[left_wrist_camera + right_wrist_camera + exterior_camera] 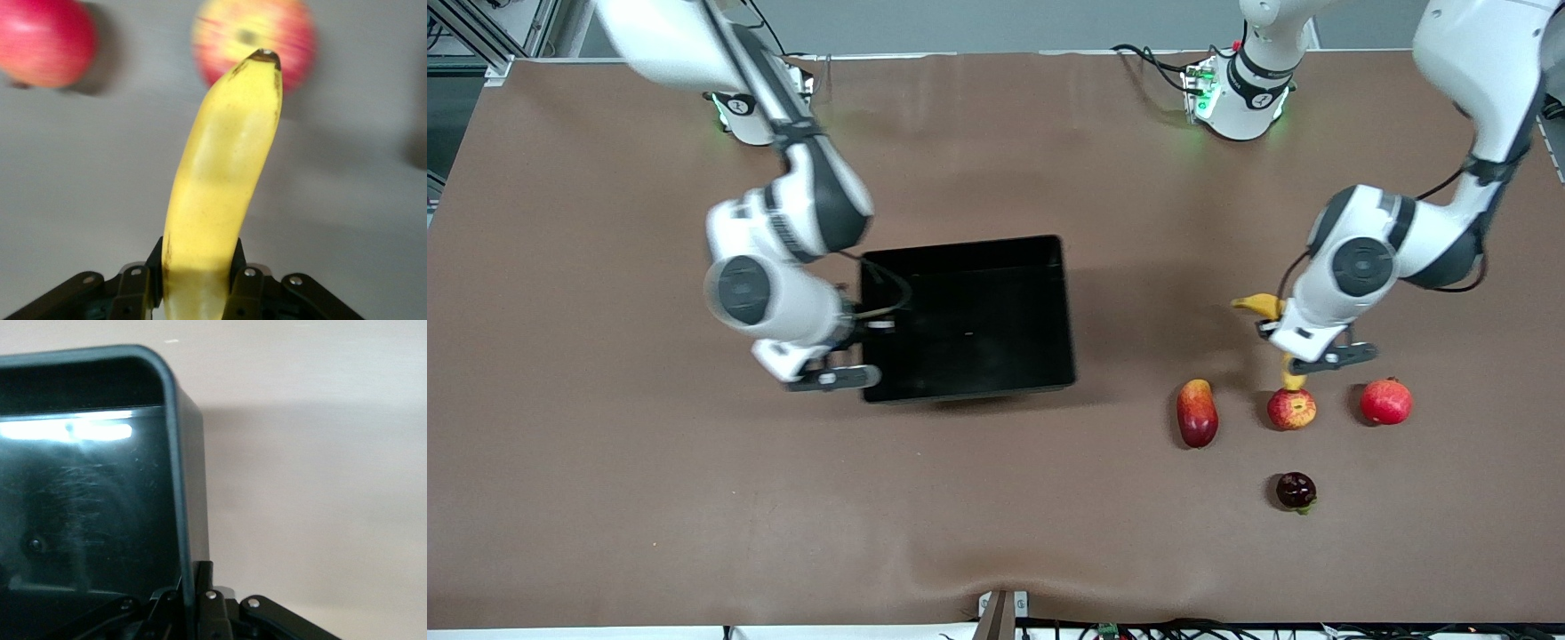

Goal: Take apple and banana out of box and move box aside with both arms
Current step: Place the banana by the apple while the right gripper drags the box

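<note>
From the front, the box point(969, 318) hangs empty above mid-table, its wall at the right arm's end pinched by the right gripper point(860, 331). The left gripper point(1288, 340) holds the banana point(1263, 305) over the table toward the left arm's end, just above the apple point(1291, 408).

In the left wrist view, the fingers point(137, 290) are clamped on the banana's lower body; it looks soft and easily bruised.

In the right wrist view, the fingers point(210, 603) are together on the thin rim of the box point(87, 513): stiff, light, glossy, probably slippery, so it wants a second hold on another wall.
</note>
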Motion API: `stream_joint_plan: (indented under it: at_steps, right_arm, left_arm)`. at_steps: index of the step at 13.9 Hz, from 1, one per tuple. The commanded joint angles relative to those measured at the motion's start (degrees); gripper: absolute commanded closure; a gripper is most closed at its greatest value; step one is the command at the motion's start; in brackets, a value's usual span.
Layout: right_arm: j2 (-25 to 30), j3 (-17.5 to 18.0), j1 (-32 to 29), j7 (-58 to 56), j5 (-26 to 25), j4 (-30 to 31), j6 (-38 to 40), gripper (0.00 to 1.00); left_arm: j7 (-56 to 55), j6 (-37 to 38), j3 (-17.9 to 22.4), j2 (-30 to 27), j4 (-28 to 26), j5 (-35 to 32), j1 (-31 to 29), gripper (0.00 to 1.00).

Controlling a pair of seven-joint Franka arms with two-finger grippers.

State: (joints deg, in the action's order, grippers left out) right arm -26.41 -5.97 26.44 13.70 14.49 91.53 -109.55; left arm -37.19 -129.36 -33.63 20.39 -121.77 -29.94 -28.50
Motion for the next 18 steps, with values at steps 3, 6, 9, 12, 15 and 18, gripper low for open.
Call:
stream_joint_plan:
  at_steps: [3, 6, 9, 12, 15, 18]
  right_arm:
    - [4.27, 0.96, -19.19, -19.89, -2.8, 5.76, 2.5, 1.0]
    - [1.72, 0.88, -28.79, -31.25, -3.85, 5.67, -1.17, 1.0]
    - [-2.49, 0.96, -33.99, -33.29, -8.33, 5.24, -9.6, 1.0]
    - [-6.89, 1.05, -38.64, -38.74, -7.99, 4.97, -17.78, 1.0]
    - [-9.01, 1.05, -39.71, -38.14, -7.37, 4.53, -18.42, 1.0]
    - [-9.97, 0.96, -39.89, -36.56, -4.03, 4.88, -17.89, 1.0]
  left_arm:
    - [-4.36, -3.17, -0.21, 2.54, 1.44, 0.49, -6.55, 1.0]
    - [-5.78, -5.72, -0.12, 6.58, 2.06, 0.49, -7.97, 1.0]
    - [-5.79, -8.01, -0.03, 11.06, 3.55, -0.3, -8.33, 0.98]
    - [-4.65, -8.01, 0.5, 13.01, 5.31, -0.47, -8.41, 0.0]
    - [-1.49, -6.88, 0.85, 10.83, 6.1, -0.56, -9.47, 0.0]
    - [-1.3, -3.99, -0.55, 3.29, 6.72, -0.3, -9.47, 0.0]
